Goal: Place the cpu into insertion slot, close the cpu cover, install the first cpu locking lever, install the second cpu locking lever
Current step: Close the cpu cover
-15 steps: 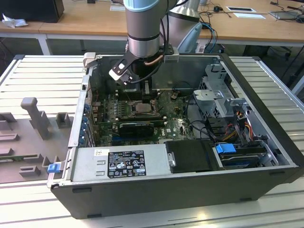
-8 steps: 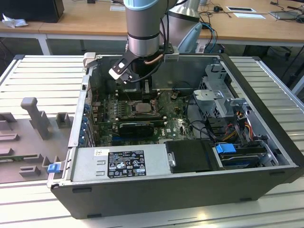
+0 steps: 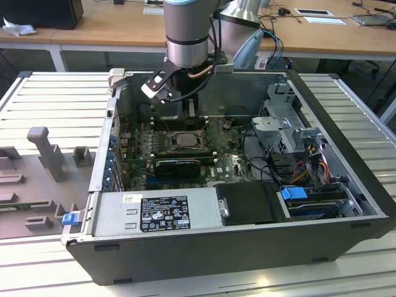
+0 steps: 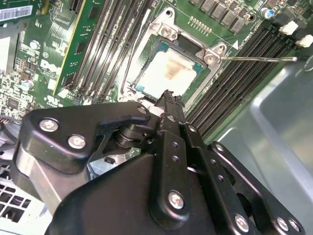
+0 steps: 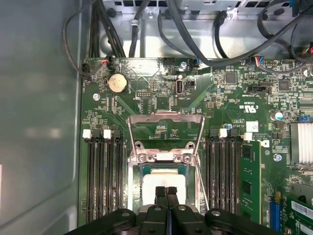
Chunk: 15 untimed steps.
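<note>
Over the cpu (image 5: pixel 149 183) edge, the hand (image 5: pixel 166 192) hangs pinched; cpu cover (image 5: pixel 166 116) open.

1. Your exterior view stands outside the case (image 3: pixel 216 253), raised and off one long side. It looks down at a slant, far enough back to take in the whole open case, the arm (image 3: pixel 185 31) and the desks (image 3: pixel 111 28) behind.
2. Your first wrist view faces almost straight down onto the board (image 5: pixel 161 105), close enough that the board spans most of the frame. The tips of the gripper (image 5: pixel 166 192) reach just into the picture.
3. Your second wrist view sits closer still, right behind the gripper (image 4: pixel 168 95). It looks along the gripper's black body at a tilt.
4. All three views share the cpu (image 3: pixel 184 140). Both wrist views meet on the cpu (image 5: pixel 164 180) (image 4: pixel 171 68) and the memory slots (image 5: pixel 105 181) (image 4: pixel 105 44) beside it.
</note>
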Available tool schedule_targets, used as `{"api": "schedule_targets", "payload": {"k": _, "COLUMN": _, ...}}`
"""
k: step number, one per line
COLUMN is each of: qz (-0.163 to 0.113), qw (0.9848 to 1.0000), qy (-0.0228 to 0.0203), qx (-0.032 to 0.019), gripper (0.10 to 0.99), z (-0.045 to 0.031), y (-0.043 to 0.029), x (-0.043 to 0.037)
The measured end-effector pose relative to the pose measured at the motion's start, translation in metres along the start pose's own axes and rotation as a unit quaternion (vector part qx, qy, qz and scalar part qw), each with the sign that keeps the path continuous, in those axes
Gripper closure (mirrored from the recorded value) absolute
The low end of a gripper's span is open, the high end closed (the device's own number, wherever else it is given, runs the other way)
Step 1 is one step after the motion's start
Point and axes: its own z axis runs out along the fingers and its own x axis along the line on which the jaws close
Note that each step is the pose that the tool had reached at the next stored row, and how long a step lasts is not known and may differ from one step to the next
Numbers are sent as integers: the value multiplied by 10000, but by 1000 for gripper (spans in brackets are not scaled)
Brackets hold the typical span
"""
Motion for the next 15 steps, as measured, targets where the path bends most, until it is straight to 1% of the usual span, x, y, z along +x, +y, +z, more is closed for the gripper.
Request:
{"api": "schedule_targets", "payload": {"k": 4, "qz": -1, "qw": 10000, "qy": -13, "qx": 0, "gripper": 980, "z": -94, "y": 7, "x": 9}}
{"api": "schedule_targets", "payload": {"k": 8, "qz": -3, "qw": 10000, "qy": -22, "qx": 0, "gripper": 980, "z": -126, "y": 14, "x": 15}}
{"api": "schedule_targets", "payload": {"k": 11, "qz": -2, "qw": 10000, "qy": -23, "qx": 0, "gripper": 980, "z": -137, "y": 38, "x": 17}}
{"api": "schedule_targets", "payload": {"k": 12, "qz": -1, "qw": 10000, "qy": -23, "qx": 0, "gripper": 980, "z": -154, "y": 42, "x": 18}}
{"api": "schedule_targets", "payload": {"k": 13, "qz": -2, "qw": 10000, "qy": -23, "qx": 0, "gripper": 980, "z": -213, "y": 47, "x": 21}}
{"api": "schedule_targets", "payload": {"k": 14, "qz": -2, "qw": 10000, "qy": -22, "qx": 0, "gripper": 980, "z": -246, "y": 50, "x": 22}}
{"api": "schedule_targets", "payload": {"k": 15, "qz": -2, "qw": 10000, "qy": -22, "qx": 0, "gripper": 980, "z": -259, "y": 51, "x": 23}}
